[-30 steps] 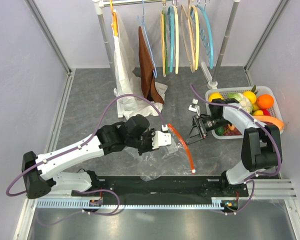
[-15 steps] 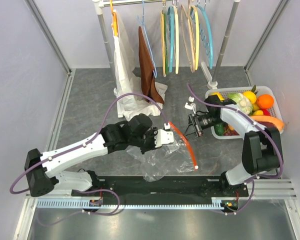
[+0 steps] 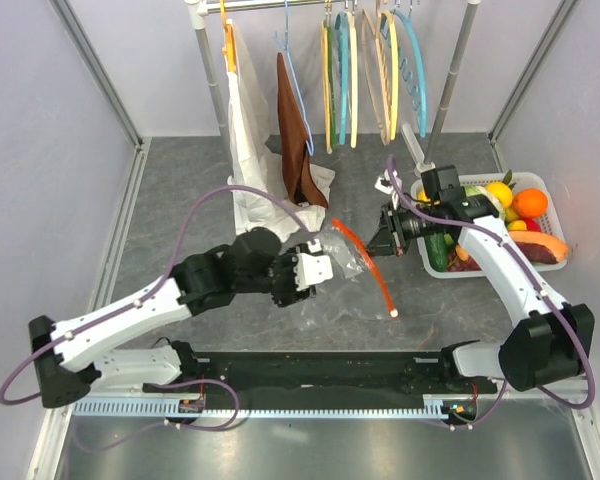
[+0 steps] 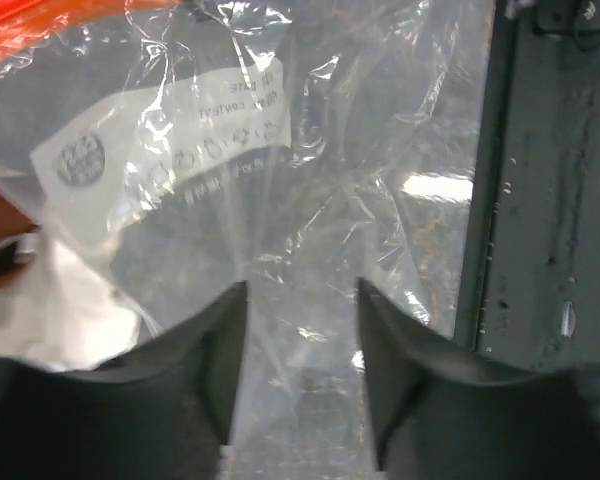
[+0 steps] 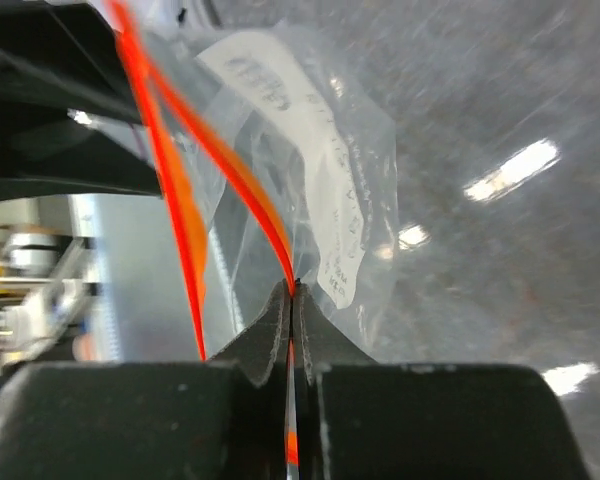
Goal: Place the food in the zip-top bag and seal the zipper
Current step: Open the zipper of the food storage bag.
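The right gripper [image 5: 293, 292] is clamped on the zipper [image 5: 235, 175], with the orange-red strip pinched between its closed jaws just right of centre in the top view. The left gripper [image 4: 300, 295] has its jaws partly apart, and clear film of the zip-top bag [image 3: 342, 268] lies across the gap. The bag sits at frame centre between both grippers. The orange [image 3: 530, 203], cucumber [image 3: 437, 250] and yellow fruit [image 3: 499, 193] rest in the white basket [image 3: 528, 178] at the right edge.

Clear crinkly zip-top bag [image 3: 345, 295], orange-red zipper [image 3: 373, 264], white printed label [image 4: 170, 130], white basket [image 3: 536, 178], brown cloth [image 3: 295, 130], dark grey table [image 3: 180, 200]
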You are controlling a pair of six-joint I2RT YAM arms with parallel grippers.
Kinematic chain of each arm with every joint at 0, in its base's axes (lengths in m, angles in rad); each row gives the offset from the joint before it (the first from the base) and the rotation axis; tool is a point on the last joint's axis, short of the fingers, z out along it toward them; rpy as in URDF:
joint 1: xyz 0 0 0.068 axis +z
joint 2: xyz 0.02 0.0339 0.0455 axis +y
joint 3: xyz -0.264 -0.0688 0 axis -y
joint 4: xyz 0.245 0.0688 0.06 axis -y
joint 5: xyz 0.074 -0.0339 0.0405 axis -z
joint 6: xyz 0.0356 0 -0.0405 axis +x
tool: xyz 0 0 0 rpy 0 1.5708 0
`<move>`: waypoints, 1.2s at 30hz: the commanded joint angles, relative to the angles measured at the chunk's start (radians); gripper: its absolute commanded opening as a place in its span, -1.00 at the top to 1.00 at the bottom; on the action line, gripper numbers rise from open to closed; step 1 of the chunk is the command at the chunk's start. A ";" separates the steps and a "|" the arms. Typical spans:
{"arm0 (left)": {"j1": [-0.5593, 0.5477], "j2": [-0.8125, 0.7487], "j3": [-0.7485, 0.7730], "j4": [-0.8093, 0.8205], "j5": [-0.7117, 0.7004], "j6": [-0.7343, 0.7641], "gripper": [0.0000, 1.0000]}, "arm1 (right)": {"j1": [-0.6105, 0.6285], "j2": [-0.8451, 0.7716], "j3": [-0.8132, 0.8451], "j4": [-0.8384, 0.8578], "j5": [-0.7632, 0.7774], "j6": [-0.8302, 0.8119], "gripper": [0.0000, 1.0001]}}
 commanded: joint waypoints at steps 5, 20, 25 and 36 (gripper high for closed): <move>0.005 -0.169 0.115 -0.019 -0.134 -0.078 -0.45 | 0.011 -0.055 0.266 -0.161 0.196 -0.354 1.00; -0.085 -0.232 0.138 0.018 0.132 0.514 -0.32 | 0.181 0.013 0.324 -0.187 0.368 -0.151 1.00; -0.160 -0.135 0.166 0.016 0.099 0.643 -0.25 | 0.185 0.013 0.245 -0.096 0.308 0.083 1.00; -0.212 0.044 0.255 -0.110 0.119 0.774 -0.36 | 0.208 0.022 0.163 -0.010 0.377 0.432 1.00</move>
